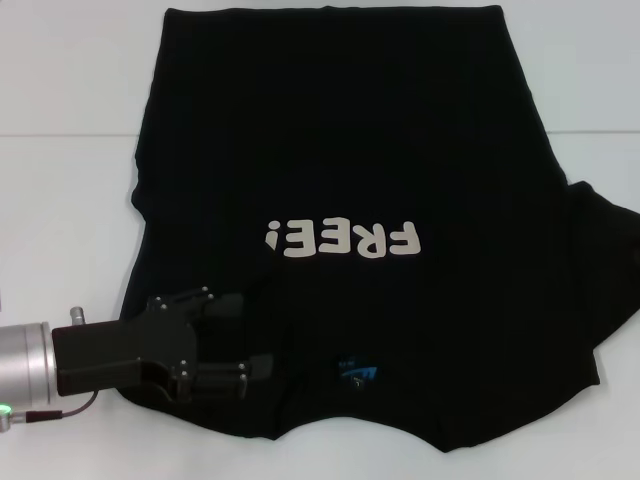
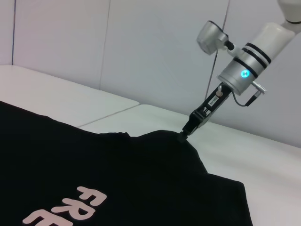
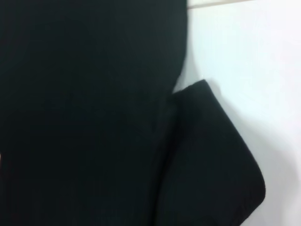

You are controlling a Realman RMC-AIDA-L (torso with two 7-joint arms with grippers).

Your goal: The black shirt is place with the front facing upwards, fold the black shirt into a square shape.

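The black shirt (image 1: 340,150) lies spread on the white table (image 1: 60,200), front up, its off-white "FREE!" print (image 1: 342,240) upside down to me and its blue neck label (image 1: 358,372) near the front edge. In the head view my left gripper (image 1: 240,340) hovers low over the shirt's near left shoulder, open, with cloth beneath its fingers. My right gripper (image 2: 183,134) shows only in the left wrist view. Its tips are closed on a raised peak of the shirt's right sleeve (image 2: 188,150). The right wrist view shows that sleeve (image 3: 211,160) beside the shirt's body.
White table surface (image 1: 70,90) lies bare to the left and right of the shirt. A seam line (image 1: 60,136) crosses the table. The right sleeve (image 1: 605,250) reaches the right edge of the head view.
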